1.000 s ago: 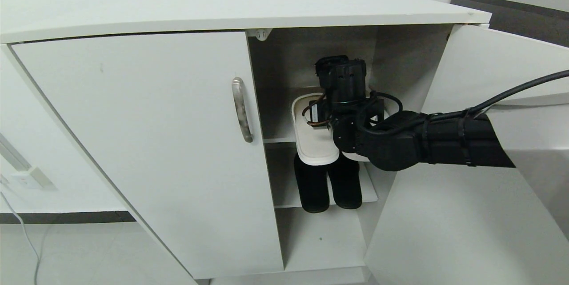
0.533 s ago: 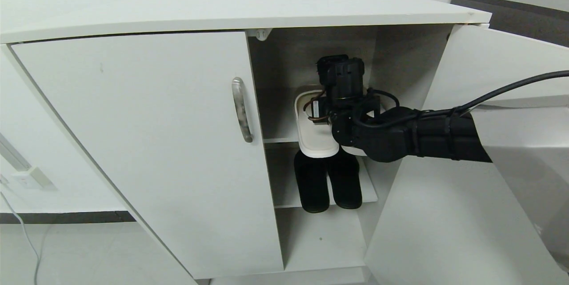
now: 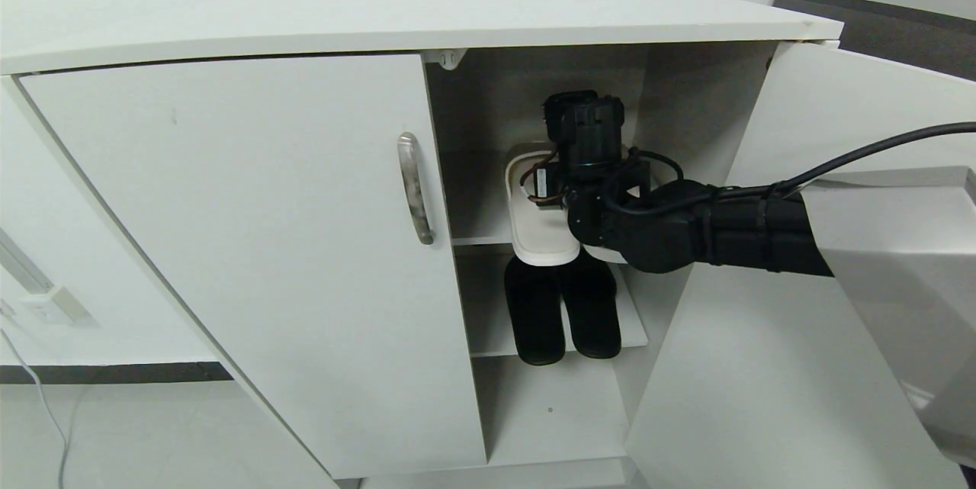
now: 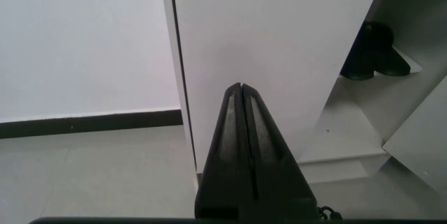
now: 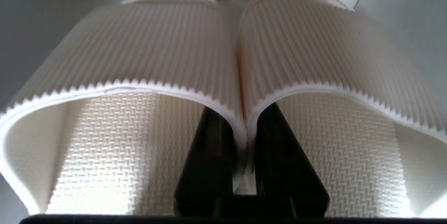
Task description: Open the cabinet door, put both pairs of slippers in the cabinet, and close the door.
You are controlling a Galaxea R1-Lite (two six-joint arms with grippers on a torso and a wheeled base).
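Right pincer (image 5: pixel 243 147) is squeezed tight on the white slippers (image 5: pixel 174 56), holding the two side by side at the upper shelf (image 3: pixel 476 203) inside the cabinet (image 3: pixel 381 16). Black slippers (image 3: pixel 564 313) sit on the shelf below. Left pincer (image 4: pixel 241 95) is pressed closed with nothing in it, outside near the closed door (image 4: pixel 265 28).

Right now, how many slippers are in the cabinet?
4. Two black slippers lie side by side on the middle shelf. Two white slippers are at the upper shelf, pinched together by the right gripper fingers. None seem hidden.
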